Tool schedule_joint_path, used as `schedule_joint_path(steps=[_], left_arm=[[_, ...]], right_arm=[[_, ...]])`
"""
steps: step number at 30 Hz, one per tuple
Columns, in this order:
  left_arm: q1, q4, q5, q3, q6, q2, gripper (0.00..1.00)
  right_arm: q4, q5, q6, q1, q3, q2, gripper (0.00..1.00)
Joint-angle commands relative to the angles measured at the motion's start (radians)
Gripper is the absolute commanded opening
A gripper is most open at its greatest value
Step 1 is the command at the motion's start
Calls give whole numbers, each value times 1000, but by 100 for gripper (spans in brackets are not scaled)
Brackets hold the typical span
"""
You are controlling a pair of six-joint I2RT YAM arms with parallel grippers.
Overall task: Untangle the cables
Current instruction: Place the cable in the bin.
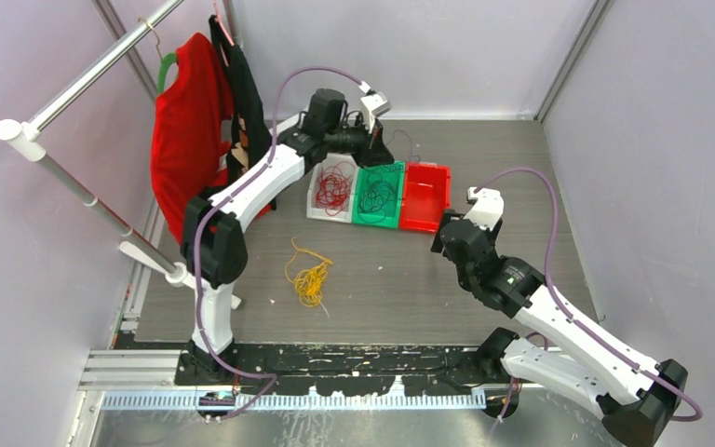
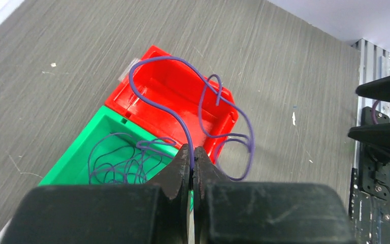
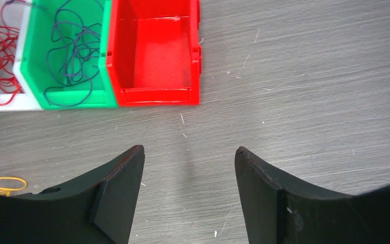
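My left gripper (image 2: 193, 152) is shut on a thin purple cable (image 2: 162, 57). The cable loops up in the air over the red bin (image 2: 132, 104) and the green bin (image 2: 76, 147). Other purple cables (image 2: 117, 162) lie in the green bin (image 1: 394, 177). Red cables (image 1: 333, 184) fill the white bin (image 1: 315, 207). A bundle of yellow cables (image 1: 310, 277) lies on the table. The red bin (image 1: 425, 223) holds nothing. My right gripper (image 3: 189, 152) is open and empty above bare table, in front of the red bin (image 3: 155, 95). In the top view the left gripper (image 1: 379, 149) is behind the bins.
A clothes rail (image 1: 102, 60) at the left carries a red shirt (image 1: 186, 130) and a black garment (image 1: 242, 93), close to my left arm. Lilac walls close in the table. In the right wrist view, the yellow cable's end (image 3: 0, 180) shows at the left edge.
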Motion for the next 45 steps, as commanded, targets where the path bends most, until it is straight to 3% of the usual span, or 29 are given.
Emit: schedule_joint_path(steps=[1, 9, 16, 25, 30, 35, 39, 45], left_arm=[[-1, 84, 3, 45, -15, 47, 0], [19, 122, -105, -57, 39, 101, 0], [15, 112, -332, -138, 67, 97, 3], [-26, 73, -428, -171, 204, 90, 8], [-32, 2, -362, -145, 219, 70, 40], [-29, -193, -257, -43, 248, 39, 59], [-8, -421, -136, 123, 249, 26, 98], [39, -777, -54, 282, 258, -31, 100]], right_arm=[[38, 21, 30, -35, -2, -25, 70], [45, -26, 14, -84, 2, -18, 70], [19, -27, 19, -95, 19, -35, 70], [-7, -30, 17, -97, 40, -38, 70], [-10, -34, 9, -96, 46, -40, 70], [-2, -47, -4, -96, 66, -20, 70], [9, -67, -10, -98, 77, -9, 70], [75, -178, -62, -97, 106, 57, 76]])
